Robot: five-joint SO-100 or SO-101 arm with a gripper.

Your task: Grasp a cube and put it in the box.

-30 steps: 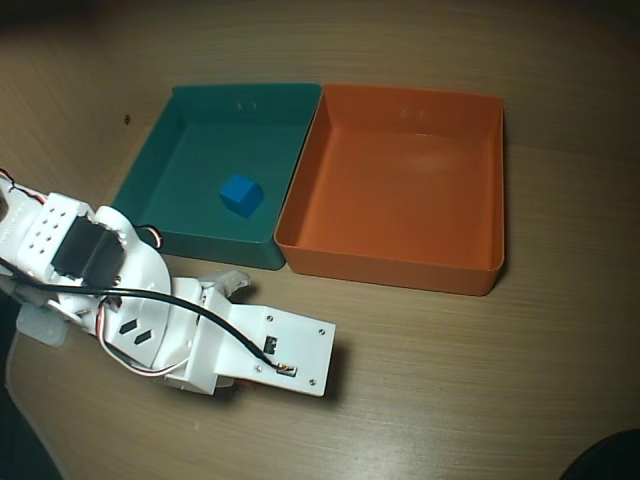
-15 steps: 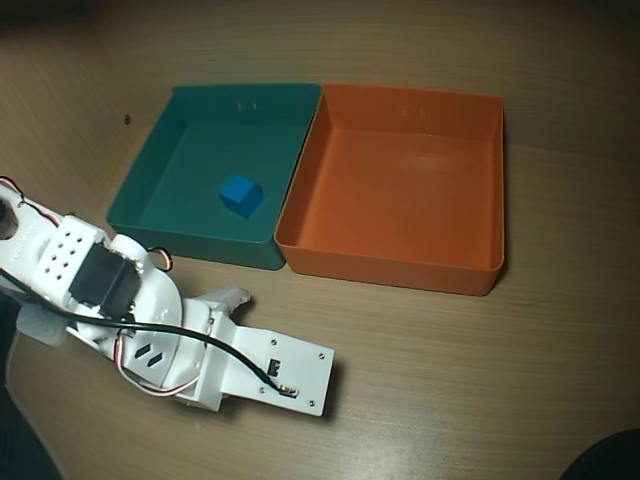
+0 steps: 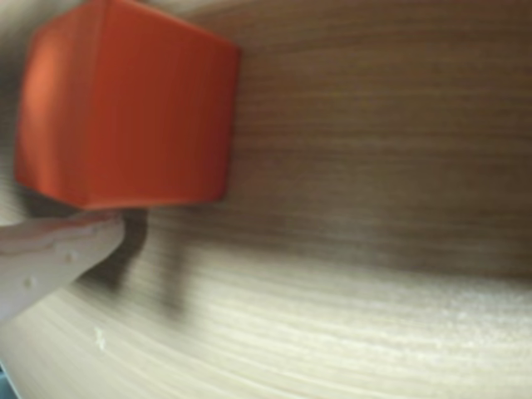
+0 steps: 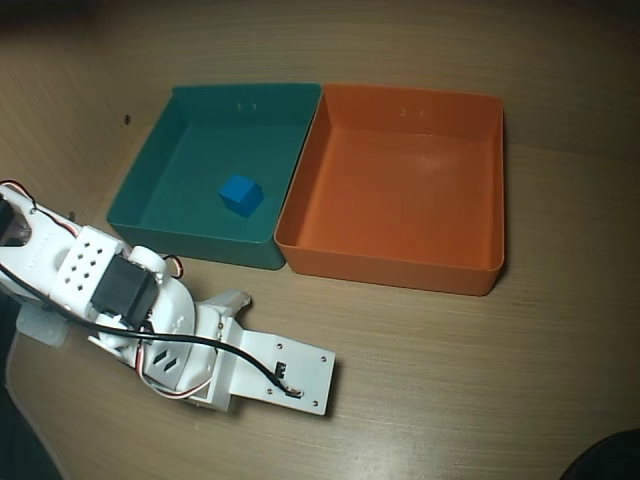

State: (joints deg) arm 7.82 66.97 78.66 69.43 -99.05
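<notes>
The orange cube (image 3: pixel 125 104) fills the upper left of the wrist view, close up and blurred, over the wooden table. One white finger (image 3: pixel 58 253) comes in from the lower left, its tip against the cube's lower edge. The other finger is out of view. In the overhead view the gripper (image 4: pixel 310 385) lies low over the table at the lower left and hides the cube. The orange box (image 4: pixel 400 255) stands empty at the upper right, well beyond the gripper.
A teal-green tray (image 4: pixel 150 190) touches the orange box on its left side and holds a small blue cube (image 4: pixel 241 194). The arm's white body (image 4: pixel 90 275) and black cable sit at the left edge. The wooden table (image 4: pixel 480 380) extends to the right.
</notes>
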